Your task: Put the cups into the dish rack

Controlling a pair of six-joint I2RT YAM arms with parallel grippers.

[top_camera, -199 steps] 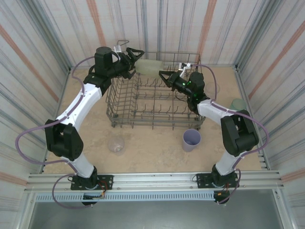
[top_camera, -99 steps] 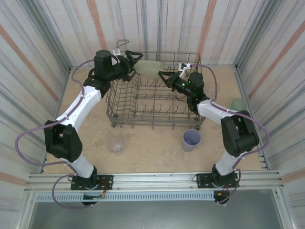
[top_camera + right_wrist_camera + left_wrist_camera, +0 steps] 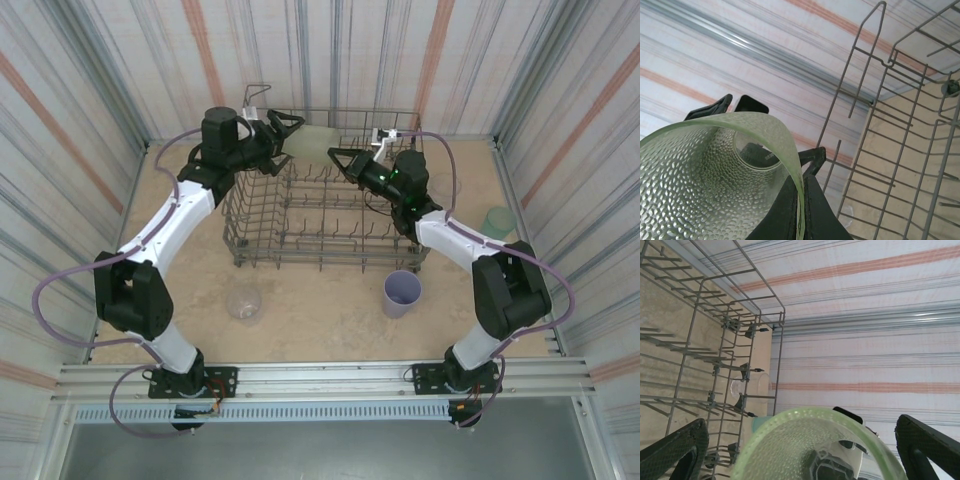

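Right tool pinches green cup over dish rack; left tool spread; lavender cup beside rack.

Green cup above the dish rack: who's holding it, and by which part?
The right gripper holds the green cup by its rim, the wall pinched between its jaws. The left gripper sits open around the cup, not gripping.

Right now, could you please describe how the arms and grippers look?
Both arms are alike: the left arm and right arm have white links, black joint housings and a looping lavender cable. The left gripper and right gripper are black, with two tapered fingers. A green light glows near the right wrist.
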